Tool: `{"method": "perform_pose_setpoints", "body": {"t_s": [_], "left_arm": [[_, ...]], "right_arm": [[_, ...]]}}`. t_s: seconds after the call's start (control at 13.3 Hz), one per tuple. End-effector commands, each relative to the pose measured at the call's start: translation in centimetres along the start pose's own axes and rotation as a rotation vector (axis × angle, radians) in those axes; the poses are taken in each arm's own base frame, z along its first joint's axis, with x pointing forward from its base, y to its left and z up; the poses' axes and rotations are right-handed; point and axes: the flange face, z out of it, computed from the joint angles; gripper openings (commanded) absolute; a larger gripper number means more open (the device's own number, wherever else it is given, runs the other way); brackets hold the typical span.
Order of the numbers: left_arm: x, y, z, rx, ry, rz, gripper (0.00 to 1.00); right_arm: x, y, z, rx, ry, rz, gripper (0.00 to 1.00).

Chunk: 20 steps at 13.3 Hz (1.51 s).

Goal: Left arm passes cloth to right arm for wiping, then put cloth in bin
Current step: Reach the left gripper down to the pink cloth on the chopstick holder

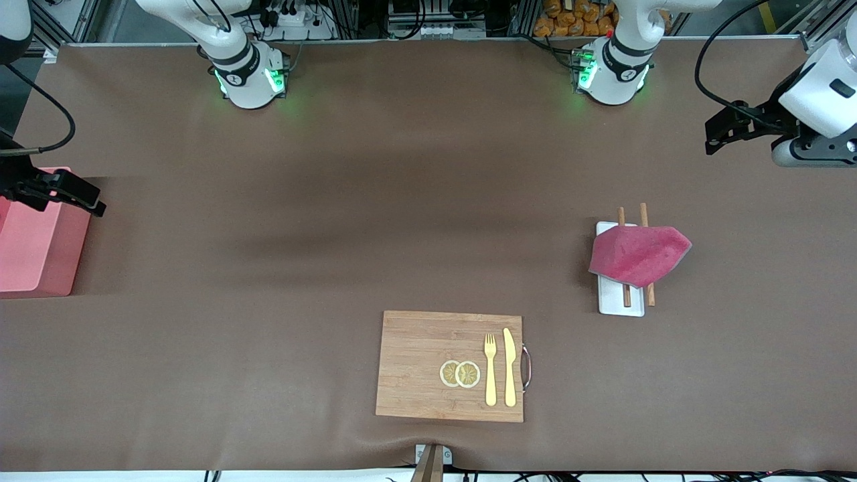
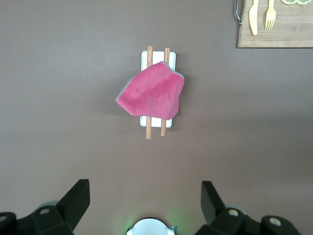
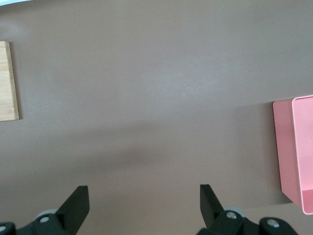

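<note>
The left gripper [image 2: 145, 208] hangs in the air with its fingers spread wide and nothing between them, up near the table edge at the left arm's end, by the corner where the robot bases stand. The cloth [image 1: 639, 254], crimson-pink and fuzzy, lies well apart from it, draped over two wooden sticks [image 1: 645, 217] that rest across a small white tray [image 1: 619, 298], toward the left arm's end of the table. The first step — picking the cloth up — looks not yet begun. To do it well, the left gripper would likely come down over the cloth's raised middle and pinch the fabric alone, clear of sticks and tray. The right gripper [image 3: 144, 208] waits, also spread and empty, above the table beside the bin [image 1: 37, 248] at the table edge at the right arm's end. A wooden cutting board [image 1: 450, 365] sits near the front edge.
</note>
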Motion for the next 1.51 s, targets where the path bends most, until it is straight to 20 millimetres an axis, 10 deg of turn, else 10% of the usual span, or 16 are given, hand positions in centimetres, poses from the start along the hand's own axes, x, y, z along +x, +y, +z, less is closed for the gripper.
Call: {"method": "perform_pose_setpoints", "body": {"t_s": [0.0, 0.38, 0.83, 1.43], "left_arm": [[-0.4, 0.1, 0.0, 0.011, -0.002, 0.018, 1.00], [0.8, 1.1, 1.8, 0.027, -0.034, 0.031, 1.00], [9.0, 1.1, 13.8, 0.028, -0.131, 0.073, 1.00], [15.5, -10.2, 30.2, -0.234, -0.203, 0.282, 1.00]], "right_arm": [[-0.7, -0.2, -0.3, -0.019, 0.000, 0.006, 1.00], [-0.6, -0.3, -0.3, -0.019, 0.003, 0.007, 1.00], [-0.6, -0.4, -0.2, -0.019, -0.002, 0.006, 1.00], [-0.6, -0.8, -0.1, -0.020, -0.005, 0.003, 1.00]]}}
